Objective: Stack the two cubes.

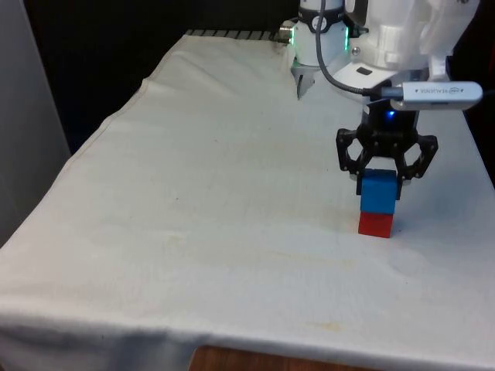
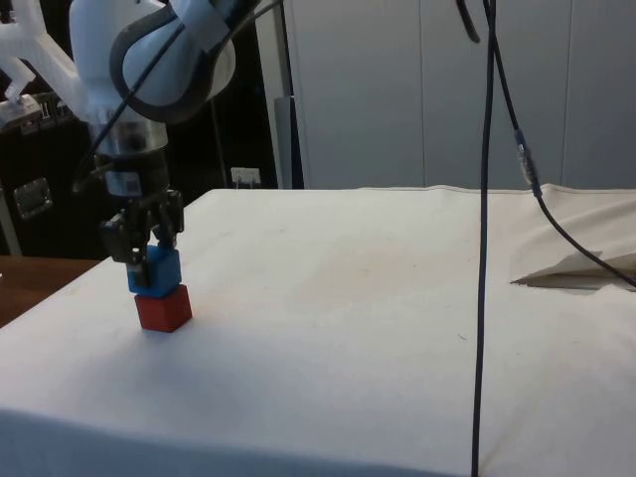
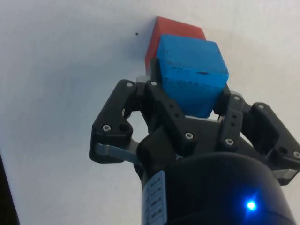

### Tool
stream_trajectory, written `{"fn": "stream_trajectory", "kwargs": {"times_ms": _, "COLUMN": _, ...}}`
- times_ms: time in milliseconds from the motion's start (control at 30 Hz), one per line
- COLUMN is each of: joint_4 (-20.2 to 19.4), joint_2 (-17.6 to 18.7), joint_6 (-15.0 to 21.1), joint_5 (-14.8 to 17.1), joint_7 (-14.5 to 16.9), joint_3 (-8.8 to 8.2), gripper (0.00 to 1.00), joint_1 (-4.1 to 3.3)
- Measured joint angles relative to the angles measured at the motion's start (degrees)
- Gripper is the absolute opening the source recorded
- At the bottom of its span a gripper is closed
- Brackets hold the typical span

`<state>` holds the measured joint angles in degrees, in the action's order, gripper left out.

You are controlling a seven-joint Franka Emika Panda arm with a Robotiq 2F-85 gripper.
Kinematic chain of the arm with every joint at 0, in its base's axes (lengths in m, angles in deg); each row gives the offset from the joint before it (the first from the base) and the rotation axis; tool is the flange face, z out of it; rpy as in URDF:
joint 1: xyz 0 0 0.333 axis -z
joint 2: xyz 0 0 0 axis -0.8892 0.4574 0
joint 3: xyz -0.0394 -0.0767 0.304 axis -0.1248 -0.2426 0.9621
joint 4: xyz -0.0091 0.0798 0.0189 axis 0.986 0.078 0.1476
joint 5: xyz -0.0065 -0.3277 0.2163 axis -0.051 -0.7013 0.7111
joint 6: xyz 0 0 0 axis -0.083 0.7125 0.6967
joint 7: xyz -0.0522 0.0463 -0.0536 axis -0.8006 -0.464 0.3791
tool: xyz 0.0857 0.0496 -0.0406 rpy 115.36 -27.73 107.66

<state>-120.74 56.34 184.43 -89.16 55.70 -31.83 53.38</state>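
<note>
Placement step: the gripper (image 1: 379, 179), clenched on the blue cube (image 1: 378, 192), holds it seated atop the red cube (image 1: 375, 225) on the white cloth (image 1: 193, 193) at the front view's right; next move likely calls for releasing cleanly and lifting straight up.

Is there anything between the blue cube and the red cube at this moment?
Nothing. In the front and side views the blue cube, held in the gripper, sits directly on the red cube, with no gap showing between them.
</note>
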Motion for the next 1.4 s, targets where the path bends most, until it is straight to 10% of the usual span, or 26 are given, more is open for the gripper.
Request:
{"fn": "stream_trajectory", "kwargs": {"times_ms": 100, "joint_4": 0.00, "joint_2": 0.00, "joint_6": 0.00, "joint_5": 0.00, "joint_7": 0.06, "joint_3": 0.00, "gripper": 0.16, "joint_1": 0.11}}
{"fn": "stream_trajectory", "kwargs": {"times_ms": 167, "joint_4": 0.00, "joint_2": 0.00, "joint_6": 0.00, "joint_5": 0.00, "joint_7": 0.06, "joint_3": 0.00, "gripper": 0.46, "joint_1": 0.11}}
{"fn": "stream_trajectory", "kwargs": {"times_ms": 400, "joint_4": 0.00, "joint_2": 0.00, "joint_6": 0.00, "joint_5": 0.00, "joint_7": 0.06, "joint_3": 0.00, "gripper": 1.00, "joint_1": 0.17}}
{"fn": "stream_trajectory", "kwargs": {"times_ms": 1400, "joint_4": 0.17, "joint_2": -5.61, "joint_6": -4.07, "joint_5": 0.00, "joint_7": -1.89, "joint_3": 0.00, "gripper": 1.00, "joint_1": 0.17}}
